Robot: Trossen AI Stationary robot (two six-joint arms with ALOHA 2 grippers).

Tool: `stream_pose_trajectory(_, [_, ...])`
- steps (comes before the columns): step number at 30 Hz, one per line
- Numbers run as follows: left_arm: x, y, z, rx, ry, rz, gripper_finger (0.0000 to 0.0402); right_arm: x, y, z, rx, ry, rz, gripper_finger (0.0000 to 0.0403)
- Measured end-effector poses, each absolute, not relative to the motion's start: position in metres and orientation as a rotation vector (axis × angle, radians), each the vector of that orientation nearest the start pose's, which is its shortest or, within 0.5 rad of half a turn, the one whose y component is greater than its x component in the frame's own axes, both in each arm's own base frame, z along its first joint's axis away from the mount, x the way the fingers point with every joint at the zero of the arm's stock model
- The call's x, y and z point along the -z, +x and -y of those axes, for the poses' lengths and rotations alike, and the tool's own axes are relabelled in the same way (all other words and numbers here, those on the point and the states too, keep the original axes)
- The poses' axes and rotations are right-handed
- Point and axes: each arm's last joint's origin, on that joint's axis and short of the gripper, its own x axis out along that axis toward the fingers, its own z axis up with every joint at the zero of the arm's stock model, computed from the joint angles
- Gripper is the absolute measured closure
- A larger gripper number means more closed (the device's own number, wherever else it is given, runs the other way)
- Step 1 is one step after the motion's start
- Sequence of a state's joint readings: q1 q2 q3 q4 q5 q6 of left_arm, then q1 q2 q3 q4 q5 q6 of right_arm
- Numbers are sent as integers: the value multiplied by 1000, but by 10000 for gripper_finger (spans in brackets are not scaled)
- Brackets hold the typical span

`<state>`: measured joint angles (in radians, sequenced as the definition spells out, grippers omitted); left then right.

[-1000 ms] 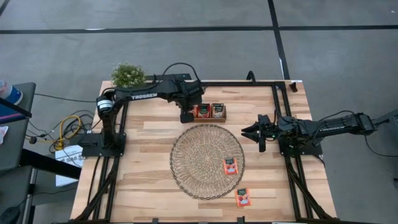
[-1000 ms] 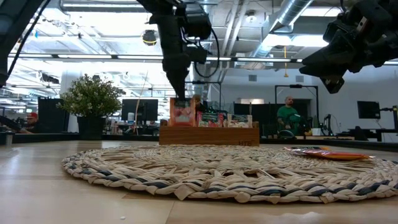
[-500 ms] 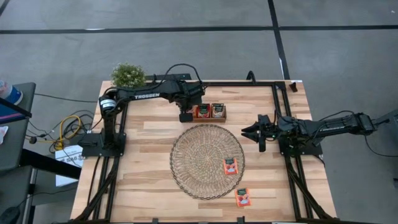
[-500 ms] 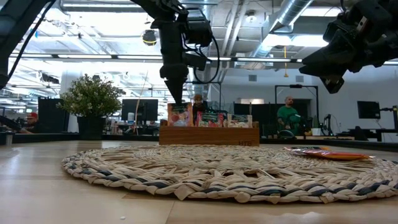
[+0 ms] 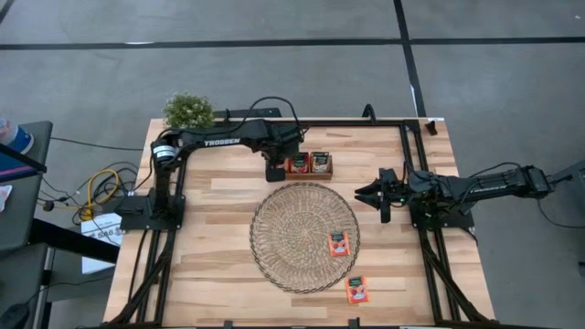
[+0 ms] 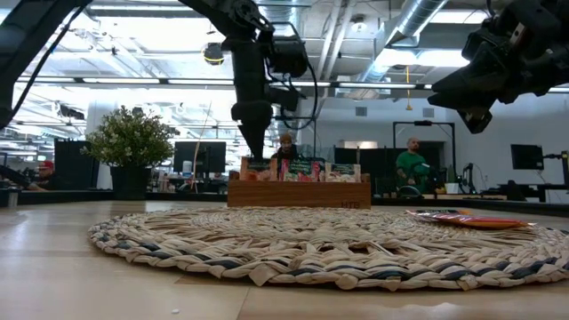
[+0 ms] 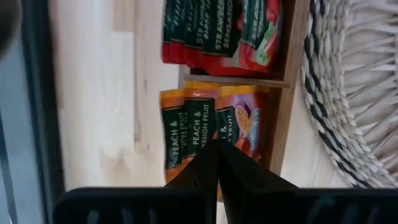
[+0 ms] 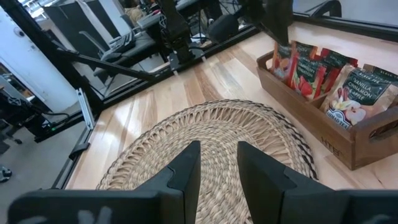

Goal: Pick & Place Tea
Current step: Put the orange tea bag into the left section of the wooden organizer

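High view: left hand at the wooden tray's left end near the table's far edge; one tea sachet on the woven mat, another on the table near the front edge; right hand waits right of the mat. Low view: left hand just above the tray's sachets. Left wrist: fingers together, empty, over peach sachets. Right wrist: fingers slightly apart, empty.
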<state>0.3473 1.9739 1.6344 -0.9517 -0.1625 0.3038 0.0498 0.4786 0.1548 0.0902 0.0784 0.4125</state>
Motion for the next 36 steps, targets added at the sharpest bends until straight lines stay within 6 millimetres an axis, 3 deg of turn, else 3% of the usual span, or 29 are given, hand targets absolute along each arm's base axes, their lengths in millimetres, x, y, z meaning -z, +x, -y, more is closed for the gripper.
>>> stream_pose_trajectory(5, [-219, 378, -142, -243, 140, -1382, 401, -182, 131, -4, 82, 446, -223, 305])
stream_pose_trajectory(20, [-219, 378, -143, -262, 145, -1377, 399, -182, 131, -4, 82, 454, -222, 305])
stream_pose_trajectory(25, [-219, 378, -143, -262, 145, -1377, 368, -182, 131, -4, 83, 454, -222, 305])
stream_pose_trajectory(32, [-220, 378, -142, -295, 170, -1385, 295, -182, 131, -4, 83, 454, -222, 305])
stream_pose_trajectory(36, [-238, 373, -134, -424, 206, -1368, 272, -182, 131, -5, 76, 454, -224, 305])
